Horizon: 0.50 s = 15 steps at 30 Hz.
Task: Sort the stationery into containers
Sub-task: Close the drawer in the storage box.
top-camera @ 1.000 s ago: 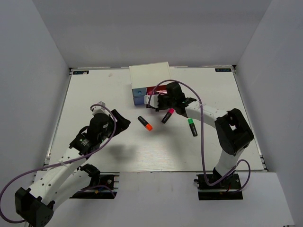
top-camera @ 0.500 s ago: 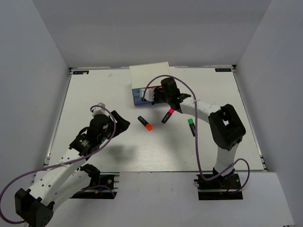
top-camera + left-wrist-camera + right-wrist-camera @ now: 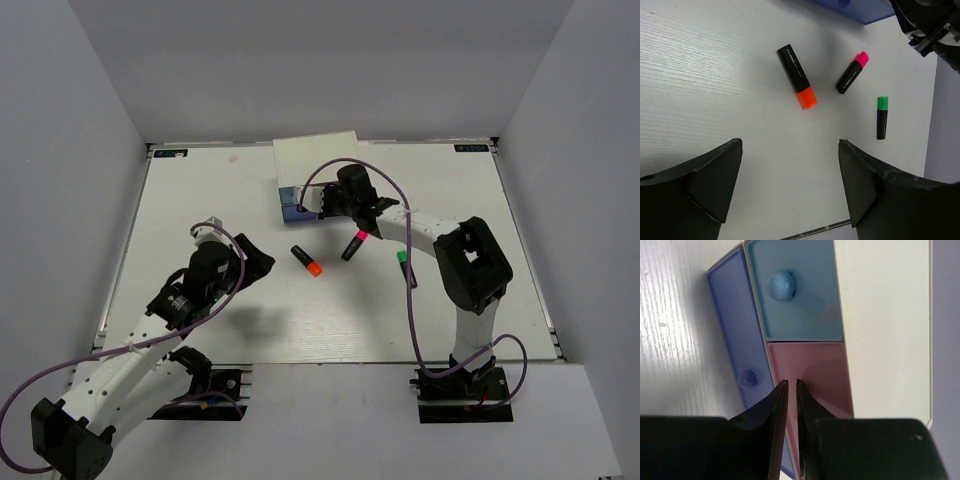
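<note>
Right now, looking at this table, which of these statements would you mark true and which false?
1. Three markers lie on the table: an orange-capped marker, a pink-capped marker and a green-capped marker. True.
2. The left gripper holds the orange-capped marker. False: it hangs open above the table, holding nothing.
3. The right gripper has its tips right in front of the pink drawer. True.
4. The green-capped marker is inside a drawer. False: it lies on the table, apart from the other two.
5. The blue drawer has a round knob. True.
</note>
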Tool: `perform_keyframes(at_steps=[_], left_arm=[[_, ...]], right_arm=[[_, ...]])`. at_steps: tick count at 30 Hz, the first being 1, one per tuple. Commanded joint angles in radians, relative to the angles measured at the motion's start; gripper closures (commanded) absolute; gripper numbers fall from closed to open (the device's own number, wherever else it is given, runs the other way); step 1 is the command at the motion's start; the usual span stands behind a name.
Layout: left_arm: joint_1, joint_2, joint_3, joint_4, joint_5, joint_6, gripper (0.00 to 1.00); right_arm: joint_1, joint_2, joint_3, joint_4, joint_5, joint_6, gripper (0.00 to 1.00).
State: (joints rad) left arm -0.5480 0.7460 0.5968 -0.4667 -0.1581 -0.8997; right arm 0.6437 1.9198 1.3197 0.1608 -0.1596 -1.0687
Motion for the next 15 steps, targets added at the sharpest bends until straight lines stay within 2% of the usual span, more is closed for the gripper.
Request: perform_keyframes(at_steps=[1,4,7,12,15], left_arm=[[0.002,-0.013,-0.005,0.000,-0.015,-0.013,0.12],[0.002,-0.013,-0.005,0.000,-0.015,-0.013,0.12],[0.002,-0.013,-0.005,0.010,-0.003,-0.013,0.12],[0.002,0.012,-0.034,0.111,0.052,-0.013,0.12],[0.002,0.044,-0.052,0.189,0.080,-0.024,0.12]], right_arm=[[-0.004,0.004,0.050,0.085,0.037,0.003,0.82],[-0.003,0.001,0.049,0.079,0.035,0.012,0.82],[-0.004,-0.041,0.027,0.040,-0.068,0.044,0.84],[-0.003,-0.211,-0.085,-0.007,-0.234,0.121,0.84],[-0.001,-0.306,-0.143,-0.035,-0.262,0.208,0.84]])
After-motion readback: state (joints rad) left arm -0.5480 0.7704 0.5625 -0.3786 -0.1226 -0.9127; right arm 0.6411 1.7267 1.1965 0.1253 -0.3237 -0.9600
